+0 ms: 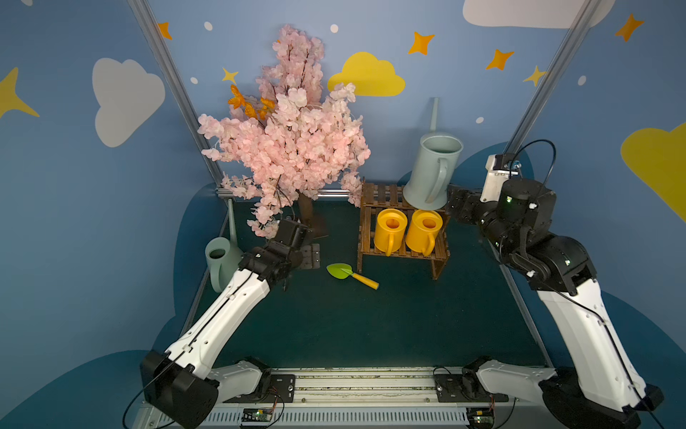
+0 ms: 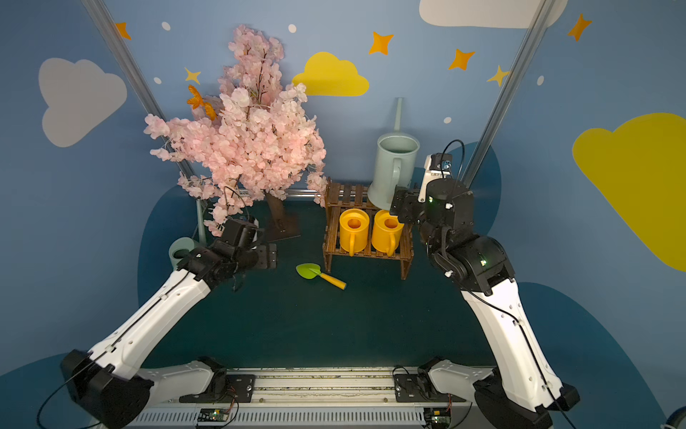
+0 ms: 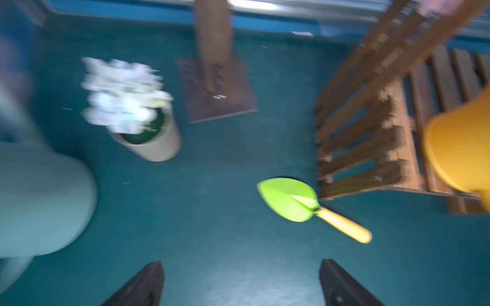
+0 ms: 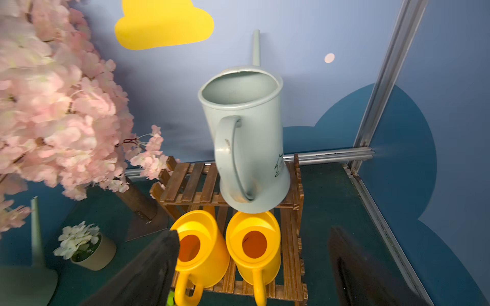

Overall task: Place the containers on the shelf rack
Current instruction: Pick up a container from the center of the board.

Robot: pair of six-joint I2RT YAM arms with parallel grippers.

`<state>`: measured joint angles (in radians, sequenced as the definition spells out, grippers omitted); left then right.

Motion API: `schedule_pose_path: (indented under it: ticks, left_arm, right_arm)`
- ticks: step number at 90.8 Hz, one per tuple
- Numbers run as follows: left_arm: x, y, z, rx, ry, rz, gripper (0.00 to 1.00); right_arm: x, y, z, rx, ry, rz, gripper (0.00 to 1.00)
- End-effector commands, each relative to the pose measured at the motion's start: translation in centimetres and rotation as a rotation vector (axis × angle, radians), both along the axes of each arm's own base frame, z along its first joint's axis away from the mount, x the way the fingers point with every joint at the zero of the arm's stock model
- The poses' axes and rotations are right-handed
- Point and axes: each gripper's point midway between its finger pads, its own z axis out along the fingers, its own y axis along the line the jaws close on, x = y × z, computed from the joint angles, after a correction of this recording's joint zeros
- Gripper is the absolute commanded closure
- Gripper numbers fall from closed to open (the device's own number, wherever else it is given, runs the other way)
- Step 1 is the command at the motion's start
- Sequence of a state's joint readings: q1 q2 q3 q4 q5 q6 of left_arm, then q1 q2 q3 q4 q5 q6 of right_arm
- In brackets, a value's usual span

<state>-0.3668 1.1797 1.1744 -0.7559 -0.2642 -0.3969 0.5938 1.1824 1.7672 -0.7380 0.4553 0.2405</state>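
**1.** Small dark brown wooden two-tier slatted shelf rack (image 1: pixel 382 193): right of centre in both top views, standing on the dark teal table mat (image 1: pixel 371 327).

**2.** Large pale blue-grey plastic watering can with long thin spout (image 1: pixel 430 174): upright on the right half of the rack's upper tier, handle facing me.

**3.** Left small yellow plastic watering can (image 1: pixel 389 230) and right small yellow plastic watering can (image 1: pixel 423 232): side by side on the lower tier, handles facing me.

**4.** Large pale green-grey plastic watering can (image 1: pixel 221 260): on the mat at middle left of the frame, off the rack and partly behind my left arm.

**5.** Left gripper (image 3: pixel 241 265): I see its fingers spread wide over bare mat, with nothing between them. The wrist view is blurred.

**6.** Right gripper (image 4: pixel 253 233): fingers spread wide and empty. In both top views it sits just right of the blue-grey can's base.

**7.** Green plastic trowel with yellow handle (image 1: pixel 341 270): flat on the mat, just left of the rack's front.

**8.** Pink artificial blossom tree (image 1: pixel 289 141): upper centre-left.

**9.** Beige pot of white flowers (image 4: pixel 87 246): on the mat near the trunk.
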Motion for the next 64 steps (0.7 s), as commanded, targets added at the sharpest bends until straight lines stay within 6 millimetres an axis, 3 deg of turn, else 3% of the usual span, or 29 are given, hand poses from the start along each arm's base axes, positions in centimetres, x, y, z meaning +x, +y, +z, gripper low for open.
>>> schedule_pose_path:
  ticks: [1, 16, 29, 43, 64]
  left_arm:
    - [-2.3, 4.0, -0.6, 0.035, 0.031, 0.02, 0.0]
    - [-4.0, 7.7, -0.8, 0.011, 0.016, 0.075, 0.0]
    - [-4.7, 10.1, -2.3, -0.038, 0.067, 0.136, 0.0]
    - [-5.4, 12.3, -3.3, -0.075, 0.071, 0.195, 0.0]
    - [-5.5, 14.1, -3.8, -0.102, 0.063, 0.218, 0.0]
  right_arm:
    - [-2.2, 4.5, 1.1, -0.017, -0.08, 0.21, 0.08]
    - [-6.9, 11.7, -0.2, -0.096, -0.114, 0.526, 0.04]
    - [-9.5, 15.8, -1.9, -0.166, -0.134, 0.687, 0.02]
    - [-9.8, 18.1, -4.4, -0.195, -0.069, 0.765, 0.02]
    - [-9.2, 18.6, -6.7, -0.215, -0.023, 0.746, 0.02]
